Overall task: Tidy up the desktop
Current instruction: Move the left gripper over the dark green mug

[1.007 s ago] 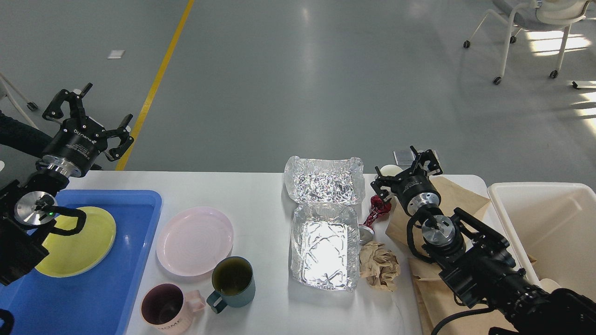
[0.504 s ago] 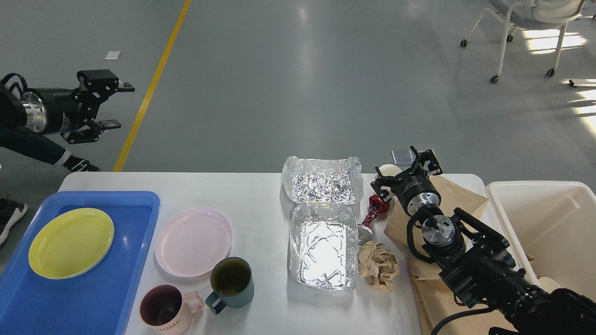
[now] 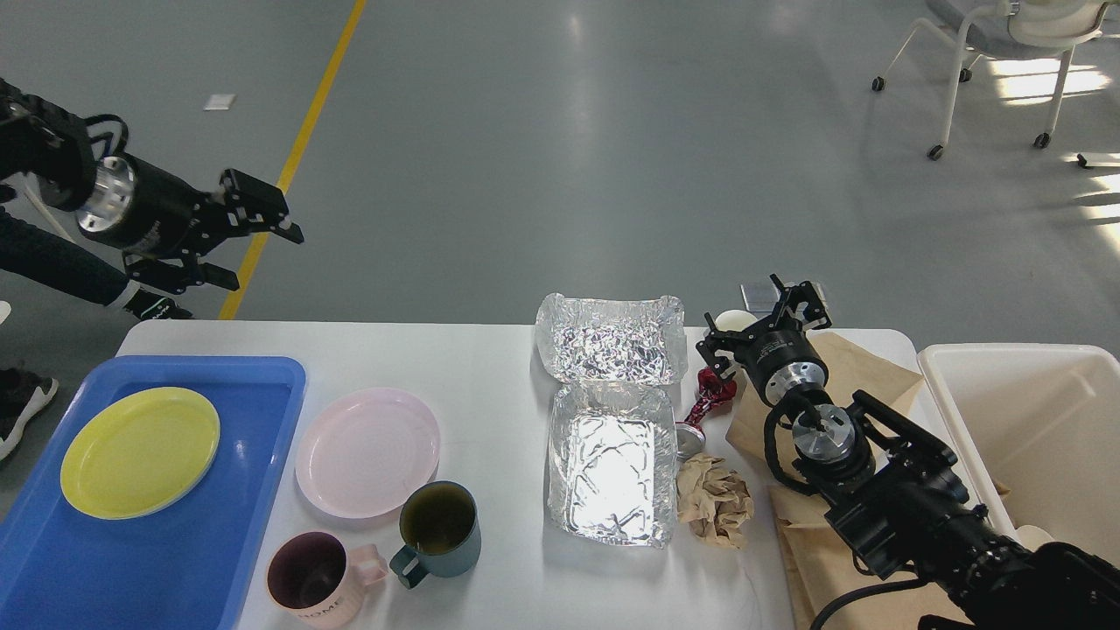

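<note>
The white desktop [image 3: 490, 367] carries a pink plate [image 3: 367, 451], a pink mug [image 3: 311, 577], a teal mug [image 3: 437, 525], an open foil container [image 3: 612, 464] with its foil lid [image 3: 610, 350], a crumpled brown paper ball [image 3: 715, 500] and a red wrapper [image 3: 710, 394]. My left gripper [image 3: 266, 260] is open and empty, held in the air beyond the table's far left edge. My right gripper [image 3: 763, 315] is open and empty at the far edge, above a brown paper bag [image 3: 853, 367], with a small cream round thing [image 3: 733, 320] beside it.
A blue tray [image 3: 245, 525] at the front left holds a yellow plate [image 3: 140, 451]. A cream bin [image 3: 1032, 420] stands at the right. A small silver piece [image 3: 689, 439] lies by the foil container. A wheeled chair [image 3: 989, 52] stands far back right.
My left arm shifted and turned in the air; its gripper now points right, past the table's far left corner. The right arm has not moved.
</note>
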Controlling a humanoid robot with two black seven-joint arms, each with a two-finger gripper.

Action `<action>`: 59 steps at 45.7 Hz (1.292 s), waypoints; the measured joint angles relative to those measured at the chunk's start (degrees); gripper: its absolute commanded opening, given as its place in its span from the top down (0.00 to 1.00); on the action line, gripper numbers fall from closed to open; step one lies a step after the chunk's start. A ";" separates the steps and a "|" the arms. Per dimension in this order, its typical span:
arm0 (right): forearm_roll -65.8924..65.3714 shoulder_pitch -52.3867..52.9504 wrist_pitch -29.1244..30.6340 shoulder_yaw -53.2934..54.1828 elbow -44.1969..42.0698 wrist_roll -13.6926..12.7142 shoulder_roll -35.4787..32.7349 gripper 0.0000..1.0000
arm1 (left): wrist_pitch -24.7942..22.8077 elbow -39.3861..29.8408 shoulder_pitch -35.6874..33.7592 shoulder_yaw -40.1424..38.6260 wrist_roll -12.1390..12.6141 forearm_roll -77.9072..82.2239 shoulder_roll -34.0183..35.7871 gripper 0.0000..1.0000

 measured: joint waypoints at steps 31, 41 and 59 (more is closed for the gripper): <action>0.00 0.00 0.00 0.00 0.00 0.00 0.00 0.00 | -1.28 -6.77 -3.35 2.95 8.14 15.04 -18.00 0.03; 0.00 0.00 0.00 0.00 0.00 0.00 0.00 0.00 | -1.28 -6.05 3.53 -1.83 8.62 14.86 -23.15 0.04; 0.00 0.00 0.00 0.00 0.00 0.00 0.00 0.00 | -1.28 -2.25 8.98 -3.31 8.69 14.31 -26.92 0.04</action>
